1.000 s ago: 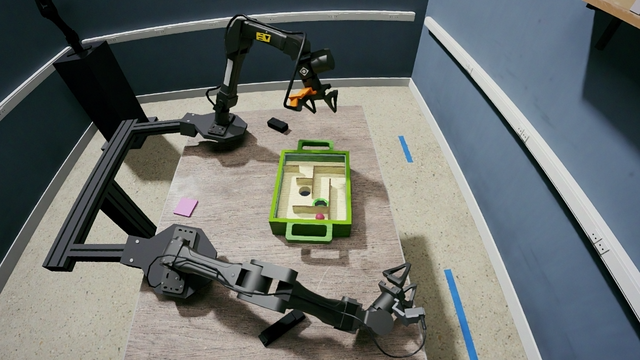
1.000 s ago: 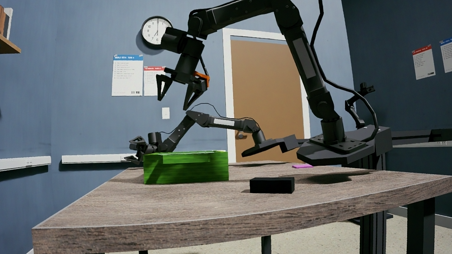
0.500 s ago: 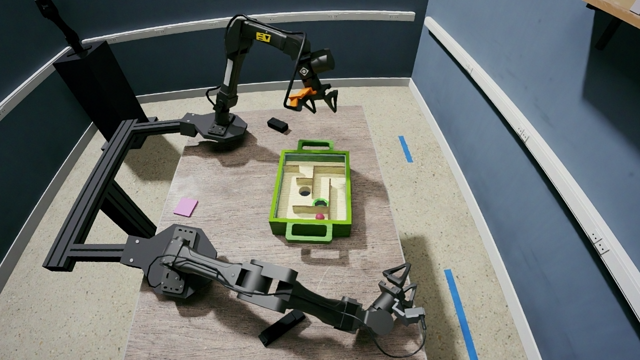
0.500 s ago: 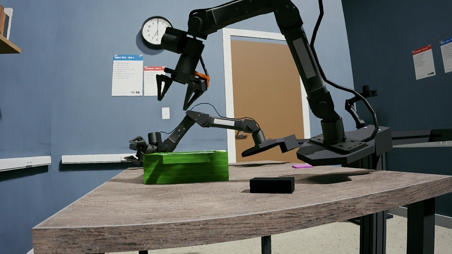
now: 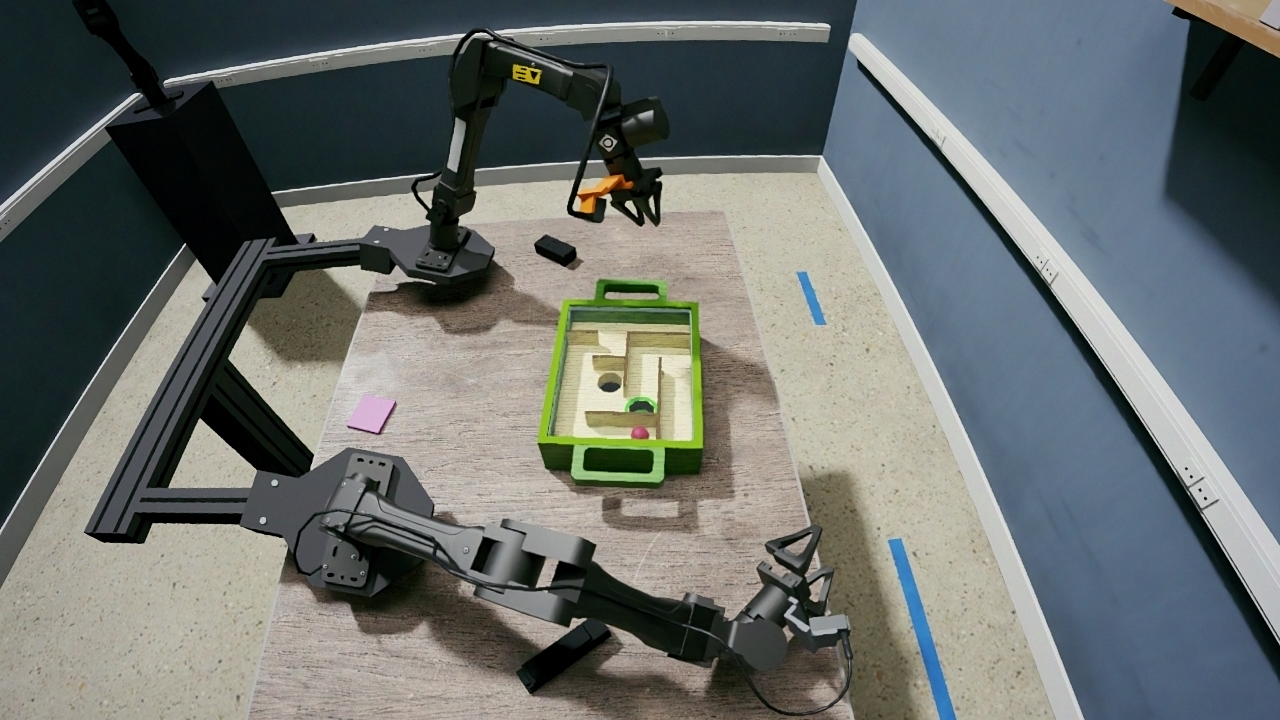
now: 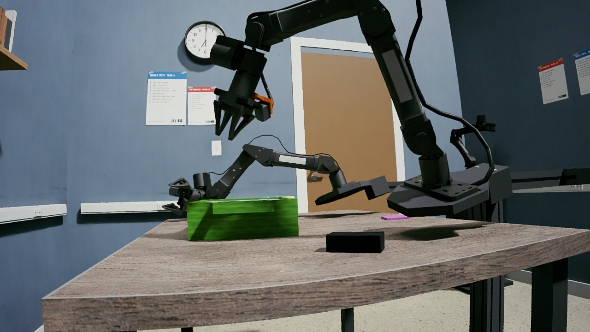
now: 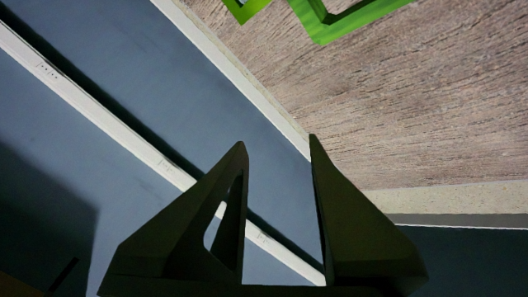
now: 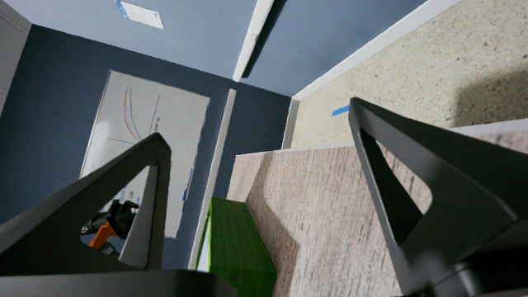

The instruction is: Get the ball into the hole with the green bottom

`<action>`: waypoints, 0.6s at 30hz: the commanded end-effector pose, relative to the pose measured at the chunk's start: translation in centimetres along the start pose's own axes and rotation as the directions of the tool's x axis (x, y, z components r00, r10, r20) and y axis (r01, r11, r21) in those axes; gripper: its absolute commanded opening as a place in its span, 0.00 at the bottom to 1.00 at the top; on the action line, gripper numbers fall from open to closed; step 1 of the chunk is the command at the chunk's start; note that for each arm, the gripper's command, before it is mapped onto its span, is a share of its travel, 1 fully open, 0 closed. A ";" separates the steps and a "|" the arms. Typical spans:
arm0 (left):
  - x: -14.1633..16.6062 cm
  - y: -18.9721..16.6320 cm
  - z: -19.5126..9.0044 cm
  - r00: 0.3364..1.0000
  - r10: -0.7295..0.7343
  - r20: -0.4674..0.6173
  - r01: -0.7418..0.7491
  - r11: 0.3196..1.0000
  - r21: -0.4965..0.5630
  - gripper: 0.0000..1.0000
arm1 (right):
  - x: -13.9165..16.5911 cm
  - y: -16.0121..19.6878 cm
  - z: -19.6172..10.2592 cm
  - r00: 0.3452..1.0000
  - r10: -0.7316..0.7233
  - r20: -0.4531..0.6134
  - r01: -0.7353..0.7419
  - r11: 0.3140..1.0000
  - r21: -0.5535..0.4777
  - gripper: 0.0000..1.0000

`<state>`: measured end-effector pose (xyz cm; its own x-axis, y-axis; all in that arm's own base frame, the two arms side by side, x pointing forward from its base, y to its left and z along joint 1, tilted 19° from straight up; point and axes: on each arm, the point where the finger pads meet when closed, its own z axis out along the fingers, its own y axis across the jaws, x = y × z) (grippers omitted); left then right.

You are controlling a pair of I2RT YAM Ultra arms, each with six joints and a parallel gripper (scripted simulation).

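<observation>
The green maze board point(image 5: 622, 380) lies flat on the table, with a handle at each end. The red ball sits in the channel at the near end, just below the green-bottomed hole point(image 5: 640, 405). A dark hole point(image 5: 609, 382) lies to its left. My left gripper point(image 5: 637, 214) point(image 7: 276, 145) hangs high above the table beyond the far handle, fingers narrowed with a small gap and nothing between them. My right gripper point(image 5: 801, 564) is wide open and empty, low near the table's corner, apart from the near handle. The board also shows in the right wrist view point(image 8: 237, 243).
A black block point(image 5: 554, 249) lies near the left arm's base. Another black block point(image 5: 563, 655) lies under the right arm. A pink pad point(image 5: 371, 413) lies to the left of the board. A black frame point(image 5: 179, 385) joins the two arm bases.
</observation>
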<state>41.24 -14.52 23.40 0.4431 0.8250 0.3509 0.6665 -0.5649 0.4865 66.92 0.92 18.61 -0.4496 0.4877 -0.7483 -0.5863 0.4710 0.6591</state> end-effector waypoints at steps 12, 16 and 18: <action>-0.1 0.5 -0.9 1.000 -0.003 0.007 0.003 1.000 -0.025 0.36 | -1.3 1.8 0.4 0.999 -0.046 0.008 0.046 0.999 -0.025 0.36; -0.1 0.5 -0.9 1.000 -0.003 0.007 0.003 1.000 -0.025 0.36 | -1.3 1.8 0.4 0.999 -0.046 0.008 0.046 0.999 -0.025 0.36; -0.1 0.5 -0.9 1.000 -0.003 0.007 0.003 1.000 -0.025 0.36 | -1.3 1.8 0.4 0.999 -0.046 0.008 0.046 0.999 -0.025 0.36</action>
<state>41.24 -14.52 23.40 0.4431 0.8250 0.3509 0.6665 -0.5649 0.4865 66.92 0.92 18.62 -0.4496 0.4877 -0.7484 -0.5863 0.4710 0.6591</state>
